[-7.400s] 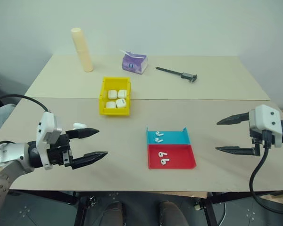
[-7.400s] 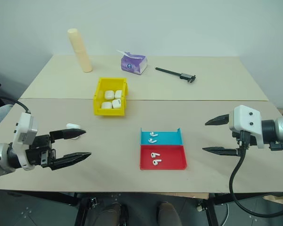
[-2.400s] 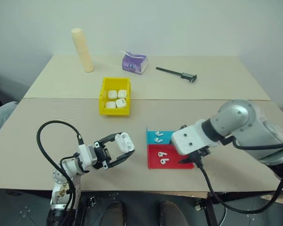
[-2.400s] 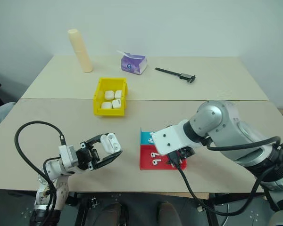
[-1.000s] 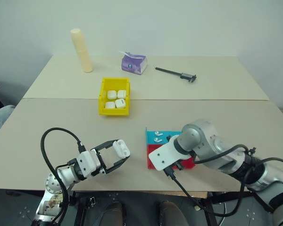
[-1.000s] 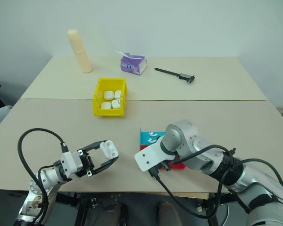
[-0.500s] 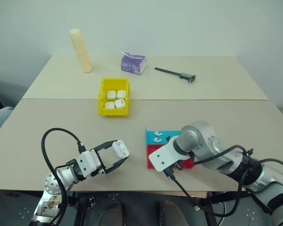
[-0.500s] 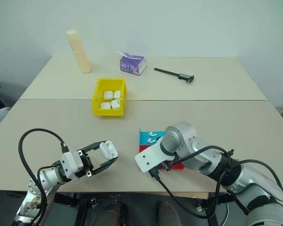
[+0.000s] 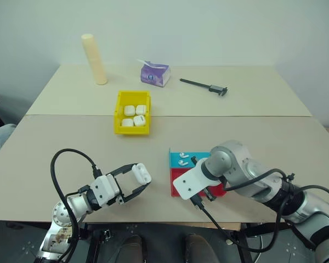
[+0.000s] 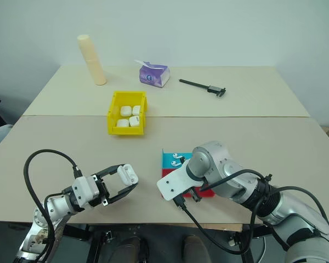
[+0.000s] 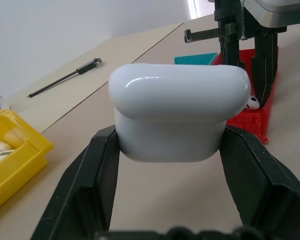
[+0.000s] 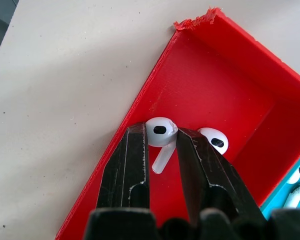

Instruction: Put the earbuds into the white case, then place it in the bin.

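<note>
My left gripper (image 9: pixel 139 178) is shut on the white case (image 11: pixel 179 112) and holds it with the lid open, just above the table's near left. To its right stand the blue tray (image 9: pixel 179 156) with two earbuds (image 9: pixel 182 159) and the red tray (image 12: pixel 215 90). My right gripper (image 12: pixel 161 138) points steeply down into the red tray, its fingers (image 12: pixel 136 150) pinching one earbud (image 12: pixel 159 131). A second earbud (image 12: pixel 213 141) lies beside it. The yellow bin (image 9: pixel 119 118) stands farther back on the left.
Several white cases (image 9: pixel 132 115) lie in the bin. At the back stand a cream cylinder (image 9: pixel 94 58), a purple tissue pack (image 9: pixel 155 74) and a black caliper (image 9: pixel 204 86). A seam (image 9: pixel 236 116) crosses the tabletop behind the trays.
Since the earliest frames my left gripper has taken the case off the table and my right arm has come over the red tray. Over the last second both arms keep still.
</note>
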Available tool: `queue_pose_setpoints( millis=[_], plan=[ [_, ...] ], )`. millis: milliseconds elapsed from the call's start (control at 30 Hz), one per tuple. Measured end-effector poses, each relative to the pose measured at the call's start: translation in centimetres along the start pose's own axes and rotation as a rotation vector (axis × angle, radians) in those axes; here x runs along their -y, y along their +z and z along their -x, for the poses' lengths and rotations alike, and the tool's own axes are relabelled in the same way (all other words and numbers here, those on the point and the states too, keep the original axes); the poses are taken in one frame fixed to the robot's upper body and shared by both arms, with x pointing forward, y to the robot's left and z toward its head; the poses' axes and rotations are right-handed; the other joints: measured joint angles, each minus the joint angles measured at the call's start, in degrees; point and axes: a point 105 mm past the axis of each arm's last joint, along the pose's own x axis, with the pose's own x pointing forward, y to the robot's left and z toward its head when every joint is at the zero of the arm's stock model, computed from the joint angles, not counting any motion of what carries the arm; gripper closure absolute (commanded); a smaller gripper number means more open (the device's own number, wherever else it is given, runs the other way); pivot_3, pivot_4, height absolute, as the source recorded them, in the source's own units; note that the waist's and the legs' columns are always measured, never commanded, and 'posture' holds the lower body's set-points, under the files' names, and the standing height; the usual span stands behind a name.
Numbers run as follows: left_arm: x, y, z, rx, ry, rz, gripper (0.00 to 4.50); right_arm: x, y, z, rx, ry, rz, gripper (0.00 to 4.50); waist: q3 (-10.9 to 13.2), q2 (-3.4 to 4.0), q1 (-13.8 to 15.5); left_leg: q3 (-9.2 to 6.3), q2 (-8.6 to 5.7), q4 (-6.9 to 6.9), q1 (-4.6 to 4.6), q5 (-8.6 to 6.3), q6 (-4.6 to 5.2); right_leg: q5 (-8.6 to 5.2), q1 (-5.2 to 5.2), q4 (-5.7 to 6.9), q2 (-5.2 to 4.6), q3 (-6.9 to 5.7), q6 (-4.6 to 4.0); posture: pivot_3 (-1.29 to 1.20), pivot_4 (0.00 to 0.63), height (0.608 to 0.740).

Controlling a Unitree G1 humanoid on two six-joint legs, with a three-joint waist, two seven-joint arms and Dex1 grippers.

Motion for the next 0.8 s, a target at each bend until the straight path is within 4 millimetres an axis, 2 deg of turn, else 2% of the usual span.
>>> queue_pose_setpoints(
  millis=[200,267,333,500,600,700,800],
  plan=[
    [0.1,0.2,-0.1,0.005,-0.005,0.016,1.76,-0.6,-0.1,0.2,0.029,0.004,-0.048,3.87,0.0,0.00,0.1,-0.03,-0.01,-0.01,-0.06,0.00,0.00,0.00,-0.04,-0.01,-0.01,0.00,0.00,0.00,0.150,0.740],
    [-0.1,0.7,-0.5,0.035,-0.006,0.030,1.76,-0.8,-0.1,1.1,0.074,-0.005,-0.098,3.87,0.0,-0.01,0.1,-0.09,-0.01,-0.01,-0.10,0.00,0.00,0.00,-0.05,-0.02,-0.02,0.00,0.00,0.00,0.150,0.740],
    [-0.5,1.7,-1.0,0.075,-0.012,0.030,1.76,-0.5,-0.2,2.9,0.127,-0.043,-0.151,3.87,0.0,-0.01,0.3,-0.17,-0.01,-0.01,-0.10,0.00,0.00,0.00,-0.03,-0.03,-0.03,-0.02,0.01,0.00,0.150,0.740],
    [-1.2,4.9,-3.4,0.203,-0.066,0.053,1.76,0.7,-1.2,9.9,0.272,-0.240,-0.268,3.87,0.0,-0.02,0.5,-0.23,-0.02,-0.03,-0.06,-0.01,0.00,0.01,0.04,-0.09,-0.01,-0.01,0.02,0.00,0.150,0.740],
    [-1.1,6.4,-5.0,0.261,-0.124,0.084,1.76,1.3,-1.5,12.7,0.373,-0.346,-0.300,3.87,0.0,-0.03,0.3,-0.23,-0.02,-0.04,-0.07,0.00,0.00,0.01,0.04,-0.08,0.03,0.02,0.02,0.00,0.150,0.740],
    [-1.0,7.9,-6.0,0.315,-0.186,0.115,1.76,2.1,-1.9,15.7,0.526,-0.495,-0.331,3.87,0.0,-0.04,0.1,-0.24,-0.02,-0.04,-0.05,0.00,0.00,0.01,0.06,-0.07,0.05,0.05,0.03,0.00,0.150,0.740],
    [-1.1,9.1,-6.7,0.349,-0.241,0.141,1.76,3.0,-0.9,18.5,0.728,-0.620,-0.299,3.87,0.0,-0.04,-0.1,-0.29,-0.01,-0.05,-0.03,0.00,0.00,0.02,0.05,-0.05,0.09,0.10,0.03,0.00,0.150,0.740]
  ],
)
